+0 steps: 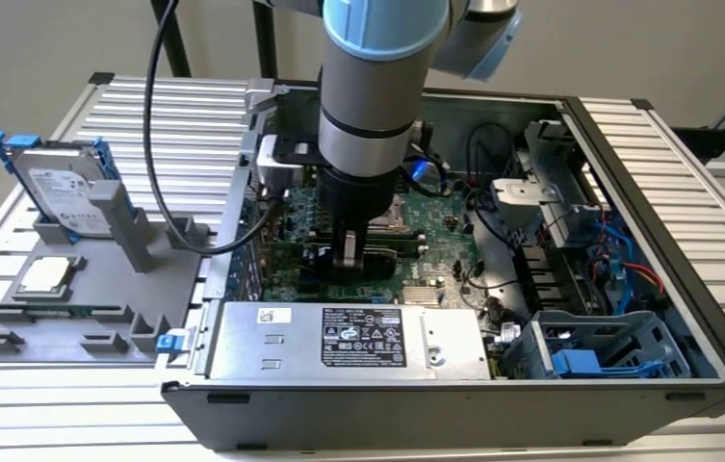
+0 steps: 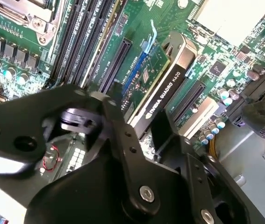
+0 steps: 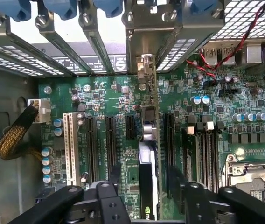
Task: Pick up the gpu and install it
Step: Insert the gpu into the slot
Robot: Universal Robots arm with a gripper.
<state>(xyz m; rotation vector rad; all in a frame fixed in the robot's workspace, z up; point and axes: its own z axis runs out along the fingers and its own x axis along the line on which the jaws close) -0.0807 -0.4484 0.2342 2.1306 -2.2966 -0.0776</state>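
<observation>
The gpu point(image 2: 167, 88) is a thin card with a black cooler and a green board. It stands on edge in a long motherboard slot inside the open computer case point(image 1: 670, 221). In the first wrist view the gpu point(image 3: 147, 158) shows edge-on, its silver bracket point(image 3: 144, 65) against the rear slot openings. My gripper point(image 2: 139, 123) reaches down into the case from above, a black finger point(image 2: 123, 140) on each side of the card's near end, wide open. In the exterior view my gripper point(image 1: 349, 258) sits low over the green motherboard point(image 1: 433, 289).
A hard drive in a blue frame point(image 1: 64, 188) and a square silver CPU chip point(image 1: 47, 276) rest on a grey fixture at the exterior view's left. The power supply point(image 1: 349, 337), drive cage point(image 1: 593, 351), memory slots point(image 2: 86, 42) and braided cables point(image 3: 16, 135) crowd the case.
</observation>
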